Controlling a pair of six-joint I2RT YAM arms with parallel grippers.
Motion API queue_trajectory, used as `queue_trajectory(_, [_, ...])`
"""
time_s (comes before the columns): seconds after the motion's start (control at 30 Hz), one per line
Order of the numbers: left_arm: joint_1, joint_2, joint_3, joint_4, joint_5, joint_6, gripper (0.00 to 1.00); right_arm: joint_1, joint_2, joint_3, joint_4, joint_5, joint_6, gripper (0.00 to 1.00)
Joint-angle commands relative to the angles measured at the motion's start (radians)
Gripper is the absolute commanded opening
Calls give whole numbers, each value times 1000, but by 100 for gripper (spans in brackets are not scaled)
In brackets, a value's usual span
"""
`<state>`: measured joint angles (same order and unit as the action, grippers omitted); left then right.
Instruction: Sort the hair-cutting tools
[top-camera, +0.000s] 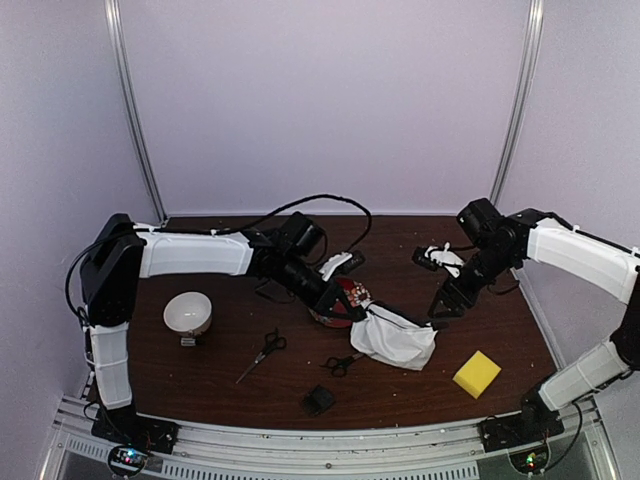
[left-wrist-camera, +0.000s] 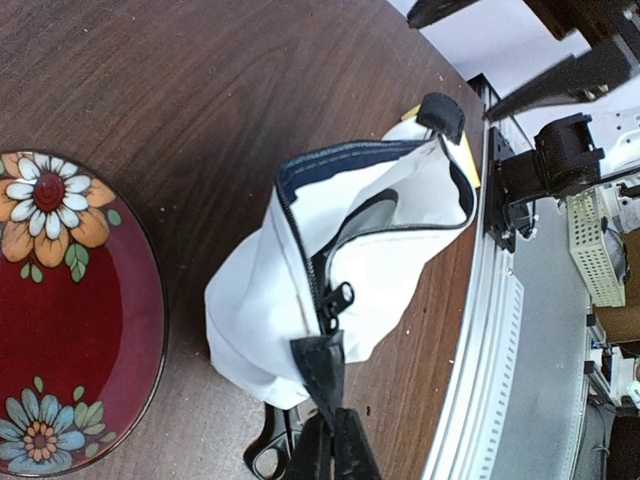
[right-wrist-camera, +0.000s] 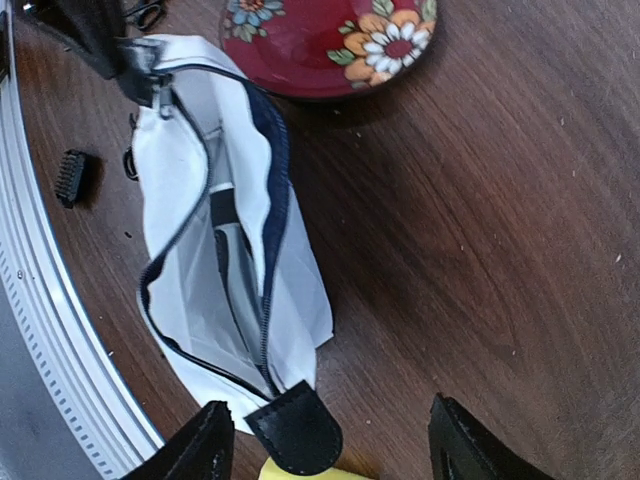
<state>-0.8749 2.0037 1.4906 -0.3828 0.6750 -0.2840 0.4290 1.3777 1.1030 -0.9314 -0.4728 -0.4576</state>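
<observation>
Lilac walls enclose a dark wooden tabletop (top-camera: 200, 380). From above, the left scissors (top-camera: 262, 352) and right scissors (top-camera: 343, 363) lie near the front edge. A black attachment block (top-camera: 319, 400) sits nearer still. A white pouch (top-camera: 395, 340) lies right of a red plate (top-camera: 345, 300).

Left wrist view: the left pincer (left-wrist-camera: 333, 440) is clamped tight on the pouch's black tab. A slim black-and-grey clipper (left-wrist-camera: 370, 215) lies inside the unzipped pouch.

Right wrist view: the right pincer (right-wrist-camera: 330, 410) is spread wide over the pouch's other end, holding nothing.
</observation>
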Motion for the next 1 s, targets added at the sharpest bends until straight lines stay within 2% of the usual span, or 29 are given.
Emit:
queue_trajectory(0.0, [-23, -43, 26, -39, -35, 75, 0, -78, 63, -5, -80, -57, 47, 69])
queue_trajectory(0.2, [-31, -45, 26, -44, -67, 81, 0, -118, 186, 28, -230, -187, -38, 72])
queue_trajectory(0.33, [-33, -46, 23, -44, -76, 80, 0, -127, 248, 59, -316, -296, -91, 67])
queue_trajectory(0.5, [-35, -51, 25, -50, -81, 78, 0, -144, 291, 79, -401, -364, -141, 48])
queue_trajectory(0.6, [-35, -53, 26, -50, -88, 78, 0, -153, 296, 79, -423, -366, -153, 28])
queue_trajectory(0.67, [-36, -50, 30, -50, -93, 77, 0, -165, 297, 76, -429, -356, -151, 11])
queue_trajectory(0.7, [-36, -49, 35, -54, -96, 74, 0, -172, 298, 75, -429, -347, -147, 7])
queue_trajectory(0.8, [-40, -44, 61, -83, -101, 77, 0, -203, 288, 73, -422, -321, -136, 2])
queue_trajectory(0.97, [-63, -8, 136, -182, -58, 120, 0, -268, 247, 67, -366, -275, -94, 0])
